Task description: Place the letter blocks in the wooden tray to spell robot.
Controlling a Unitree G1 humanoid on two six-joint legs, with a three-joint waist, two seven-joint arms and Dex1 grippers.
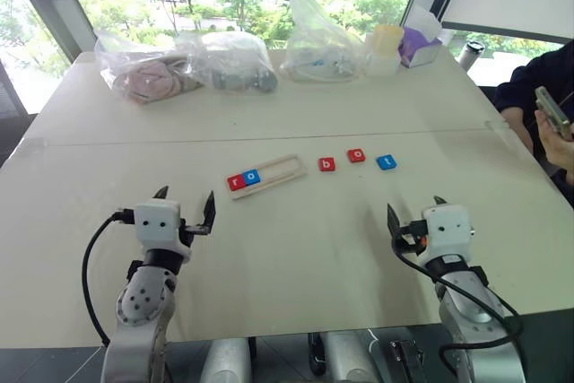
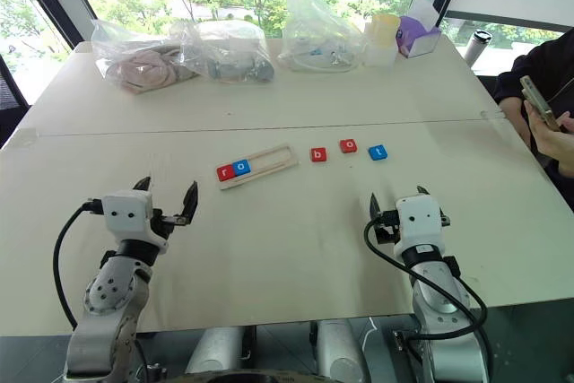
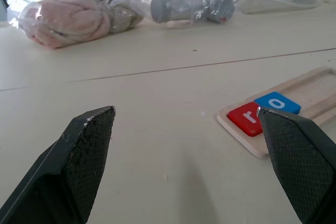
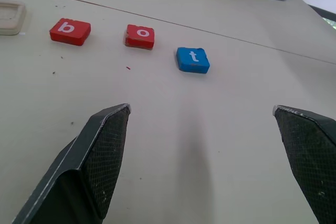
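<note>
Both grippers, left (image 1: pixel 186 207) and right (image 2: pixel 395 201), hover low over the table (image 1: pixel 296 248) at its near edge with jaws spread wide and nothing in them. Beyond the left one lies the tray (image 1: pixel 266 175), angled, with a red r (image 1: pixel 237 182) and blue o (image 1: pixel 252 177) seated at its left end; to its right, loose in a row, sit a red b (image 1: pixel 326 165), red o (image 1: pixel 356 155) and blue t (image 1: pixel 386 162). These tiles look light, stiff and thin, so I would pinch the b by two opposite side edges, squarely, lest it slip.

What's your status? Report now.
Left gripper and right gripper open, empty. Wooden tray holds r, o; b, o, t outside. Path clear.
</note>
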